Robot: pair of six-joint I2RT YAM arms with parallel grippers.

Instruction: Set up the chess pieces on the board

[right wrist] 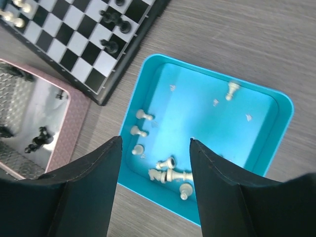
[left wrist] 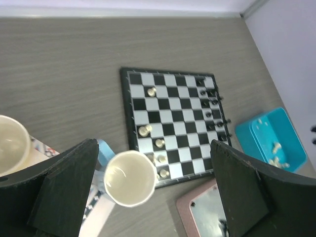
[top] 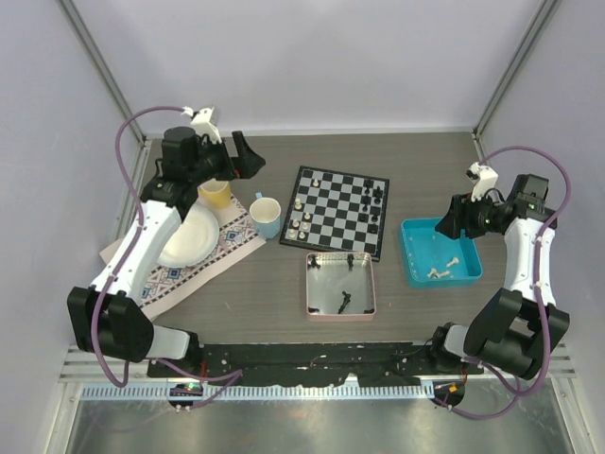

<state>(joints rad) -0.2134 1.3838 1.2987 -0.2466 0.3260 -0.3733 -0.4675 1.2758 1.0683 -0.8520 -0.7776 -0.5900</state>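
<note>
A table from above: the board (top: pixel 337 210) lies at the centre, only partly set. A few off-white pieces (top: pixel 299 219) stand along its left side and a row of black pieces (top: pixel 376 200) along its right. Just near of the board is a pink tray (top: pixel 310 284) with a few black chessmen (top: pixel 344 301). To the board's right is a blue tray (top: pixel 423 238) holding loose off-white chessmen (right wrist: pixel 168 174). My right gripper (right wrist: pixel 154 143) hangs above the blue tray, fingers partly spread and holding nothing. My left gripper (left wrist: pixel 154 145) is at the far left of the table, above a cup (left wrist: pixel 129 177) that sits just beside the board's left edge. Its fingers are spread wide and empty. I judge the step in hand to be fetching the next off-white piece from the blue tray. Several lie in a touching heap by the tray's near wall, while a few pawns (right wrist: pixel 136 131) sit apart along its left wall — the cleaner targets, I think. The next move calls for lowering straight down, centring one tiny piece between my fingers, and closing gently so it does not squirt sideways.
</note>
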